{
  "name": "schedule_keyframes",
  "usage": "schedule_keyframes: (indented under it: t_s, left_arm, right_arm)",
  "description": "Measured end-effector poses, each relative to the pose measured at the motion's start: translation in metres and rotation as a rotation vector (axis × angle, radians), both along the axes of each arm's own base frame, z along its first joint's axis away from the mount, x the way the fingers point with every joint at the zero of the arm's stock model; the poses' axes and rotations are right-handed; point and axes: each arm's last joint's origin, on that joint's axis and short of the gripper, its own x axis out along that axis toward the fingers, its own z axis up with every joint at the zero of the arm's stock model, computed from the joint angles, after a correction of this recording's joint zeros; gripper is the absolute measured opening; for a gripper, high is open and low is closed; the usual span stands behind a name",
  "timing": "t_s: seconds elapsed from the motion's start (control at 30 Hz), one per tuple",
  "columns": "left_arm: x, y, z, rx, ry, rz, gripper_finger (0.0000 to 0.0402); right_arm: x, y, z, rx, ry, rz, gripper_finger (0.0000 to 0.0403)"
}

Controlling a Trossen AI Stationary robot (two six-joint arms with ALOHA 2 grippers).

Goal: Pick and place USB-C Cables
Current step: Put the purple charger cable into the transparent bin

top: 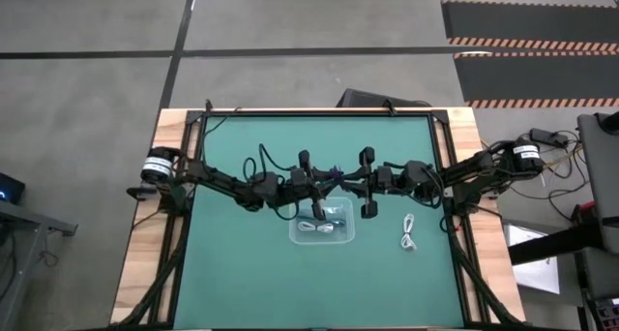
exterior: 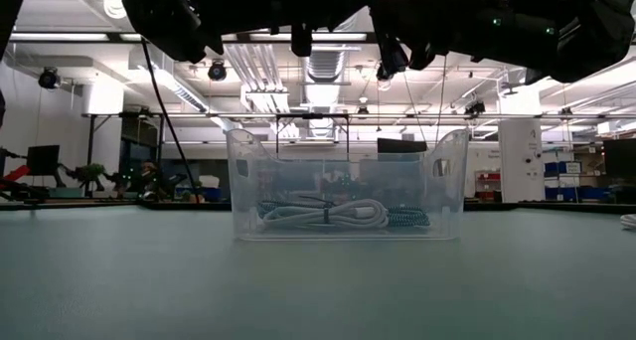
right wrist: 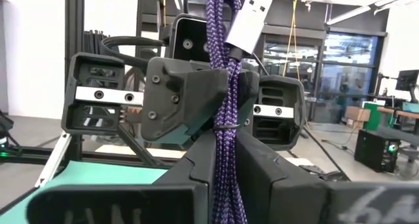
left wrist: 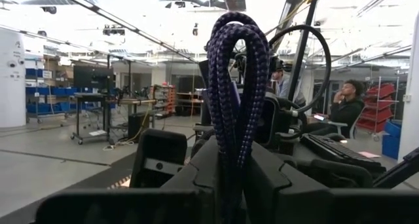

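I have both arms meeting over the middle of the green worktop, above the clear plastic tray. My left hand is closed narrowly on a bundled purple braided USB-C cable, whose looped end stands up out of the fingers in the left wrist view. My right hand is closed on the same purple bundle from the other side; in the right wrist view the cable runs up between its fingers, tied by a thin band, with a silver plug at the upper end. The two hands face each other, just apart, with the cable between them, held in the air above the far edge of the tray.

Inside the tray lie a coiled white cable and a darker braided cable beside it. Another small white cable lies on the worktop, near the tray on the right arm's side.
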Motion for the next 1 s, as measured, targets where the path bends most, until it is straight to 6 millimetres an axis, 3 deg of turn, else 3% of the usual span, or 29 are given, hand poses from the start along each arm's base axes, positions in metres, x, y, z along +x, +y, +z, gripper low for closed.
schedule_keyframes:
  t_s: [0.6,1.0]
  left_arm:
    - [0.000,-0.001,-0.001,-0.002,0.014,-0.011,0.0026]
    - [0.000,-0.001,0.000,-0.002,0.021,-0.009,0.0026]
  right_arm:
    - [-0.001,-0.001,0.002,0.043,0.004,-0.014,0.0153]
    - [-0.016,-0.001,0.021,0.057,0.058,-0.015,0.0160]
